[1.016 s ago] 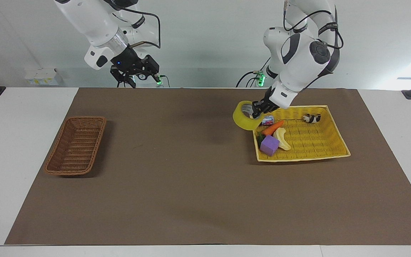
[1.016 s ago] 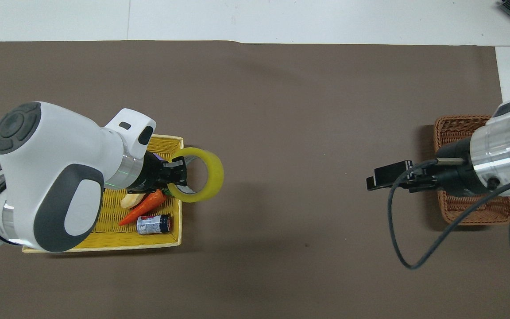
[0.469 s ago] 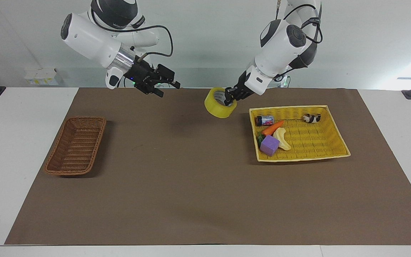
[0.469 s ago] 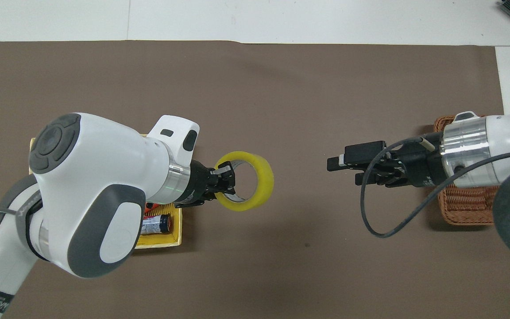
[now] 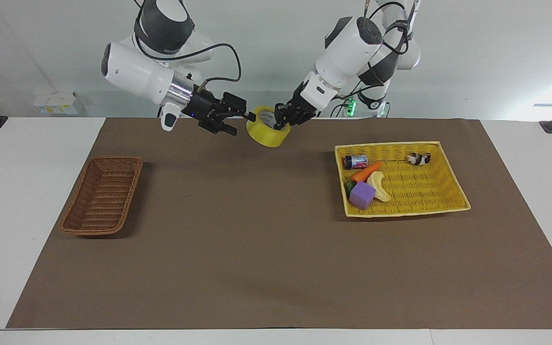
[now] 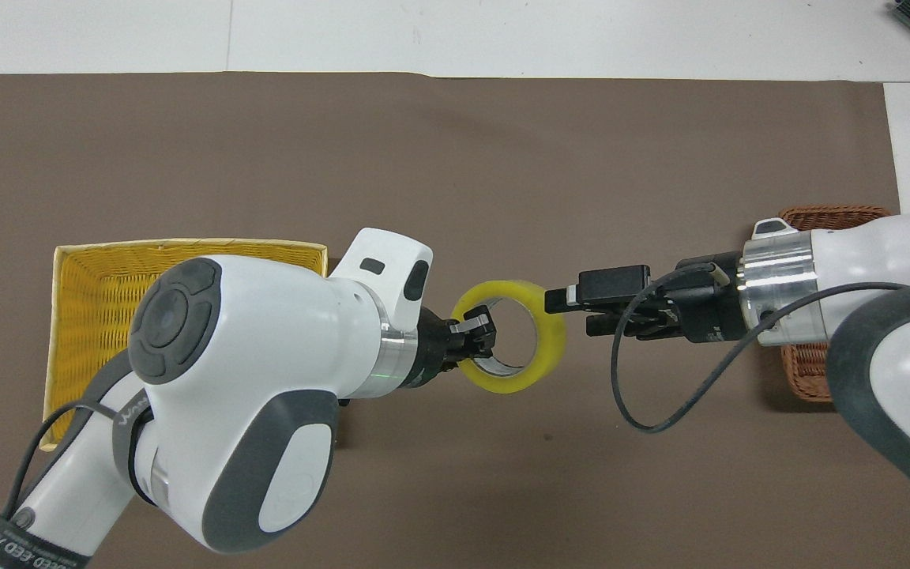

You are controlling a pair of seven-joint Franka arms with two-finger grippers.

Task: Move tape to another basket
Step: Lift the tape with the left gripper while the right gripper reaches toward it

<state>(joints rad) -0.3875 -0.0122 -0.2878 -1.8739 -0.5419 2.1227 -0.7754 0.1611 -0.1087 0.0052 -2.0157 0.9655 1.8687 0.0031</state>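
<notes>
Facing view: mid-air handover set up over the middle of the bench (image 5: 276, 268). Left gripper (image 5: 283, 120) clamped on the tape (image 5: 267, 132), one finger inside the ring and one outside, pinching the wall of the roll. Roll is held up off the bench, tilted, with its hole facing up and toward the left arm. It hangs over bare mat, roughly midway between the yellow tray (image 5: 453, 184) and the brown basket (image 5: 101, 199).

Why held this way, my guess: the basket sits at the right arm's end of the bench, likely out of easy reach for the left arm, so the tape is offered sideways with its free rim exposed for the other gripper.

Right gripper (image 5: 245, 120) is apart, fingers spread, tips at the rim of the tape on the side away from the left gripper. Overhead view shows one right fingertip over the yellow rim (image 6: 554, 304); can't tell if it actually touches. Not clamped yet.

Tray holds a carrot (image 5: 366, 171), a purple block (image 5: 362, 194) and a small can (image 5: 356, 161). Basket looks empty; tape not yet delivered.
</notes>
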